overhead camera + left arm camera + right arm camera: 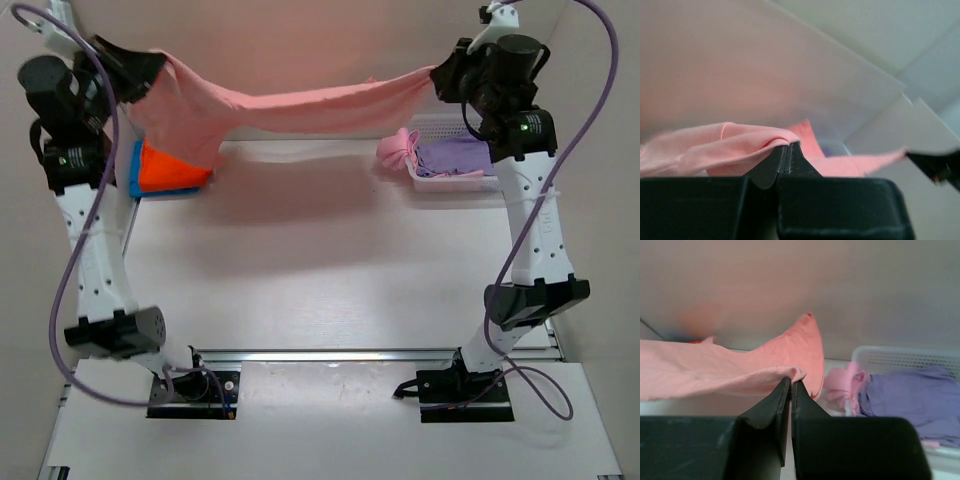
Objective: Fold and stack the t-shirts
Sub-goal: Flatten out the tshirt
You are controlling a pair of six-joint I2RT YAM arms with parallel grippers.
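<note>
A salmon-pink t-shirt (pixel 300 108) hangs stretched in the air across the back of the table, held between both arms. My left gripper (pixel 150 72) is shut on its left end, the cloth (pixel 725 145) draped over the closed fingertips. My right gripper (pixel 437 82) is shut on the right end, with a fold of the cloth (pixel 715 372) pinched at the tips. An orange t-shirt (pixel 170 170) lies folded on a blue one (pixel 137 172) at the back left. A lavender t-shirt (pixel 455 157) and a brighter pink one (pixel 398 150) lie in the basket.
A white plastic lattice basket (pixel 440 125) stands at the back right, under my right arm; it shows too in the right wrist view (pixel 900 357). The white table (pixel 320 270) runs below the hanging shirt. Both arm bases sit at the near edge.
</note>
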